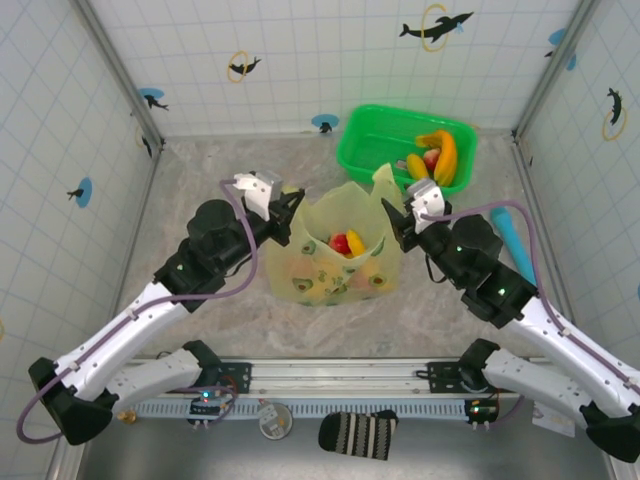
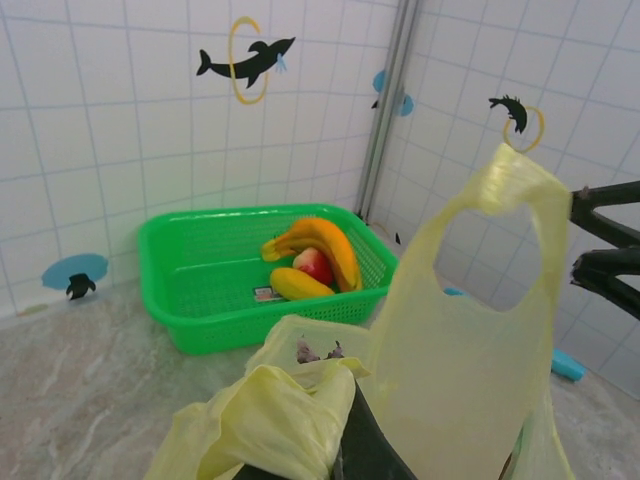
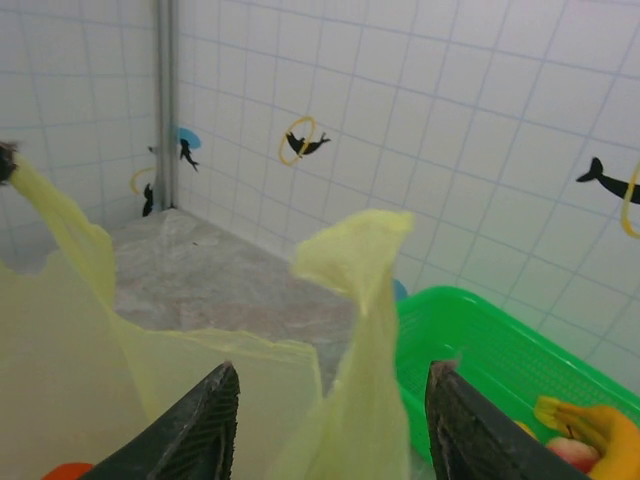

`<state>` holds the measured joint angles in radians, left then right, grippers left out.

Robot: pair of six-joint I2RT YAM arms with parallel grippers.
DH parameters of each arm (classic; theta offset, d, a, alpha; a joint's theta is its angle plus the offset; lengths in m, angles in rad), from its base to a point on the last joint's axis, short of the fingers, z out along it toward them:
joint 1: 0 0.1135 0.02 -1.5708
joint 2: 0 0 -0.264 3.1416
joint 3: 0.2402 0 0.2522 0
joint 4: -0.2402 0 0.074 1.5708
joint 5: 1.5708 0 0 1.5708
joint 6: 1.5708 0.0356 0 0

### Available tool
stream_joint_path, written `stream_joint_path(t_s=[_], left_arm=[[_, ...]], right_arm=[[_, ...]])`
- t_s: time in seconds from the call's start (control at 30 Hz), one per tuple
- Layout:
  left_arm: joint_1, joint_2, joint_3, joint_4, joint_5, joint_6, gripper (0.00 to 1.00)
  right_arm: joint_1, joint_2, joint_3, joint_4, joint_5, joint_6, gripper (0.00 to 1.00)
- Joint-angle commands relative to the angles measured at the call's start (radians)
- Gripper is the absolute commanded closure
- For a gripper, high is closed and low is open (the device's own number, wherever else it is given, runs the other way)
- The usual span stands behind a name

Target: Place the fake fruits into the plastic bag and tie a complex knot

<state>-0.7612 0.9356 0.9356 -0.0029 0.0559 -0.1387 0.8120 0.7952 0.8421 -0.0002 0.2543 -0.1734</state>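
Filling the plastic bag (image 1: 330, 275) - it stands on the worktop (image 1: 215, 165) with some fake fruits (image 1: 347, 243) inside. Left hand (image 1: 292, 206) is clenched on one handle. Right hand (image 1: 393, 216) is open, the other handle loose between its fingers. Next, I think, it must reach into the green basket (image 1: 358, 152) - for a banana (image 1: 446, 156).

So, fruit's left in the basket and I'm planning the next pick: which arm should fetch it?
Right, I'd say. The right gripper is open beside the green basket and near the bananas. The left gripper is shut on the plastic bag handle.
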Motion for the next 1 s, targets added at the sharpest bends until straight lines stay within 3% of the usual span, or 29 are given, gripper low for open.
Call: stream_joint_path(t_s=[0.0,0.13,0.37,0.53,0.77,0.97], left_arm=[[-0.006,-0.022,-0.003,0.019,0.071,0.019,1.00],[-0.006,-0.014,-0.007,0.039,0.083,0.038,1.00],[-0.006,0.007,0.015,0.061,0.088,0.064,1.00],[-0.006,0.020,0.022,0.067,0.115,0.077,1.00],[-0.006,0.020,0.017,0.069,0.116,0.097,1.00],[-0.006,0.007,0.006,0.076,0.166,0.114,1.00]], right_arm=[[0.011,-0.023,0.094,0.036,-0.154,-0.015,0.47],[0.019,0.011,0.160,0.017,-0.339,-0.023,0.46],[0.029,0.167,0.141,0.037,-0.480,-0.015,0.20],[0.024,0.295,0.119,0.140,-0.567,-0.012,0.08],[-0.020,0.460,0.135,0.302,-0.698,0.025,0.05],[-0.051,0.582,0.175,0.403,-0.746,0.086,0.10]])
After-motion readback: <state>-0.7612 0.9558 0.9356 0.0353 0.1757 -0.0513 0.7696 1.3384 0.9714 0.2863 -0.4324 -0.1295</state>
